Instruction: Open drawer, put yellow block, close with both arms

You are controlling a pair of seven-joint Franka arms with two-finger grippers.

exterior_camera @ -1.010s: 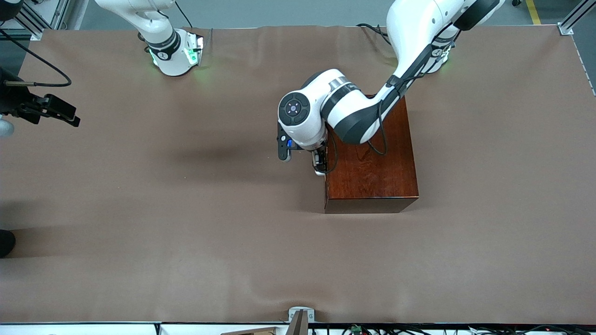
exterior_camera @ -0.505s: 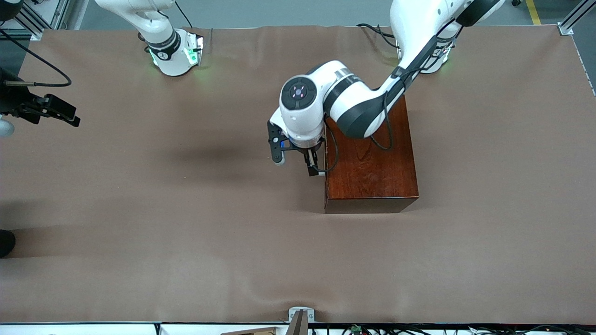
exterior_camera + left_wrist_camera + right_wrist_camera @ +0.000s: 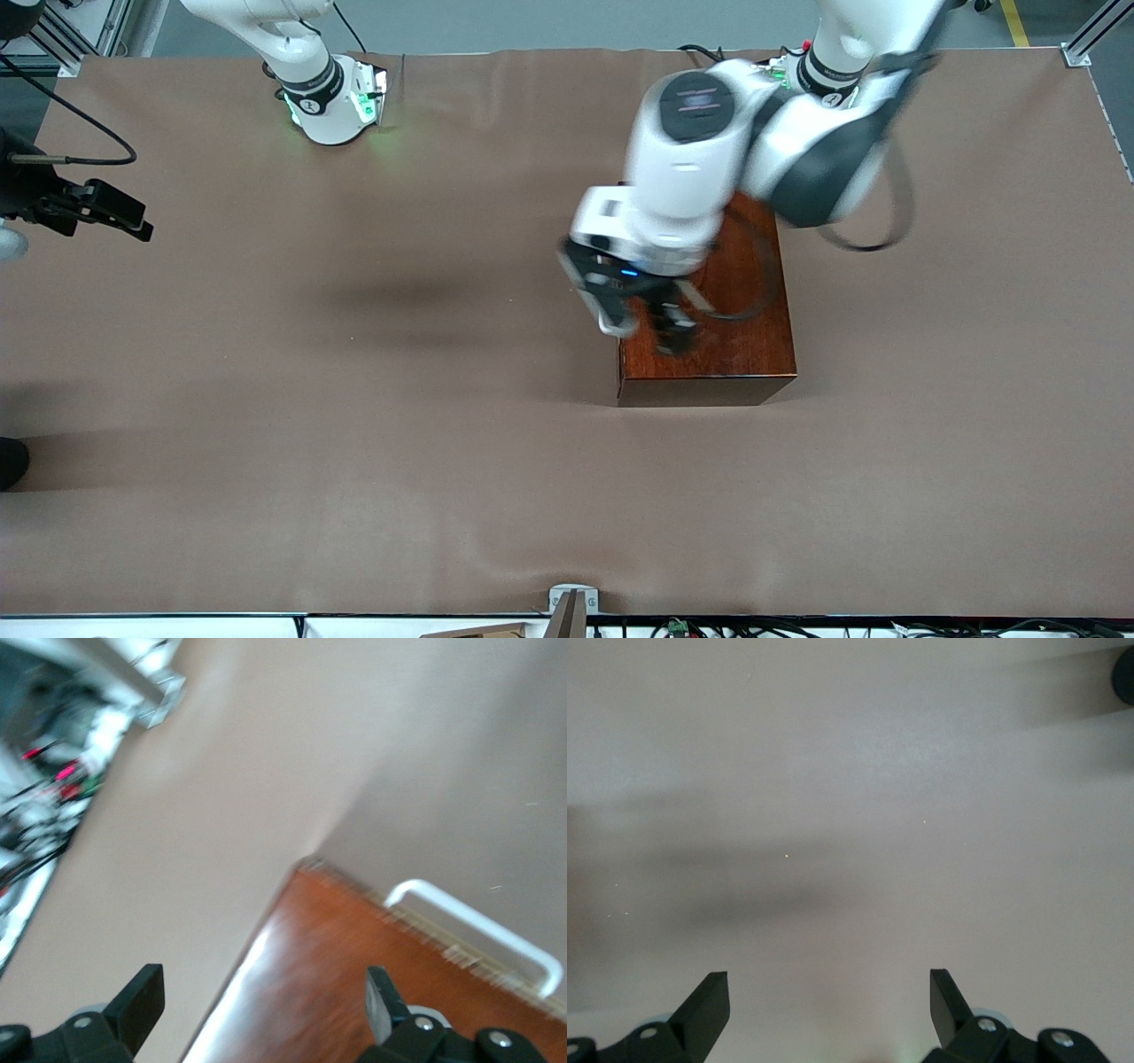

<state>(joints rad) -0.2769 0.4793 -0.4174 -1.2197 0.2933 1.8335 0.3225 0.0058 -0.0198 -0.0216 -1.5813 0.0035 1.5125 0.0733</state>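
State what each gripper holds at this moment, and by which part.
Nothing is held. The left gripper hangs open over the wooden box, near its handle. The right gripper waits open over bare table.

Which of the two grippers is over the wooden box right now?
The left gripper, on the arm based at the view's right, hangs open over the box corner. The right gripper, also open, is over bare table.

Mahogany box glossy reddish-brown (wood grain visible); handle white; table brown.
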